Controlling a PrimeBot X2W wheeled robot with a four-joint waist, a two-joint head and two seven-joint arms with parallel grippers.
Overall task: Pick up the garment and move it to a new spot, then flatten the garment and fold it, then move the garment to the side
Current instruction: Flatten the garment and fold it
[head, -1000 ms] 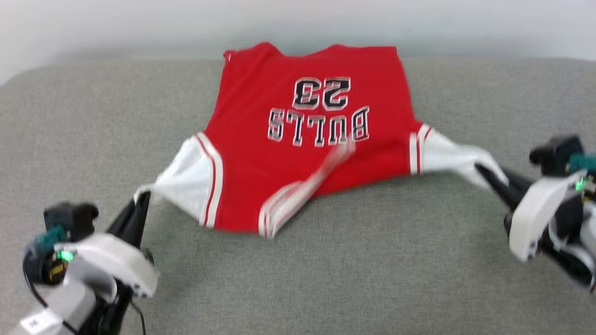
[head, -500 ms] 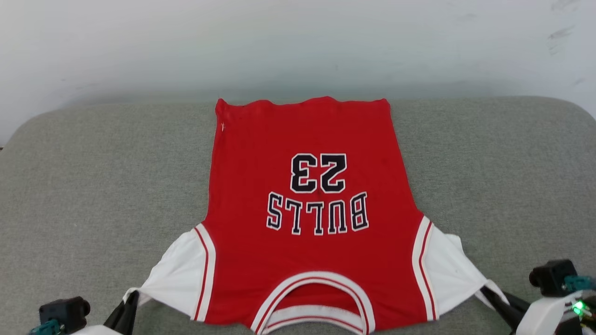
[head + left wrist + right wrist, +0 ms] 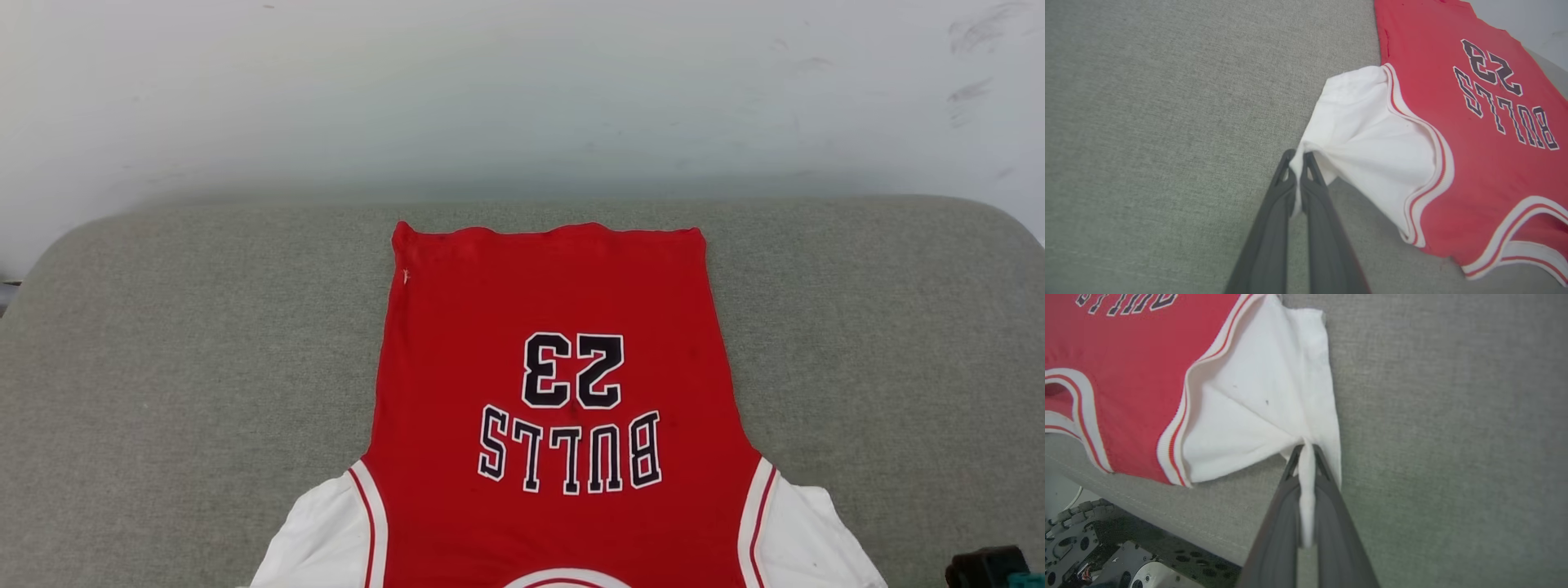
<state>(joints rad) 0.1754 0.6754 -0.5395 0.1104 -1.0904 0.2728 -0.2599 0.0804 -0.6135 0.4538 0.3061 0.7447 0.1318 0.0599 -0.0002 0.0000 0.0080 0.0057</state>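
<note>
One garment (image 3: 555,327), a red jersey-style shirt of smooth knit cloth, lies spread flat on a grey, coarse-woven cushioned surface (image 3: 163,343) with rounded far corners. Its straight hem points toward the pale wall (image 3: 490,98) and its collar end toward the robot. It has two white short sleeves, each joined to the body by red-and-white striped ribbed trim, and one curved neckline (image 3: 1515,220) in the same striping. One black, white-outlined print (image 3: 571,416), "BULLS" with "23", faces up and reads upside down in the head view.

Two grippers hold the shirt, each with two long, dark, tapering fingers. The left gripper (image 3: 1297,157) has its fingers pressed together on the outer tip of one sleeve (image 3: 1367,139), the cloth gathered into radiating creases at the pinch. The right gripper (image 3: 1306,451) pinches the tip of the other sleeve (image 3: 1265,396) likewise, a strip of white cloth running down between its fingers. Below the cushion's seamed front edge, the right wrist view shows the robot's wheeled base (image 3: 1094,551).
</note>
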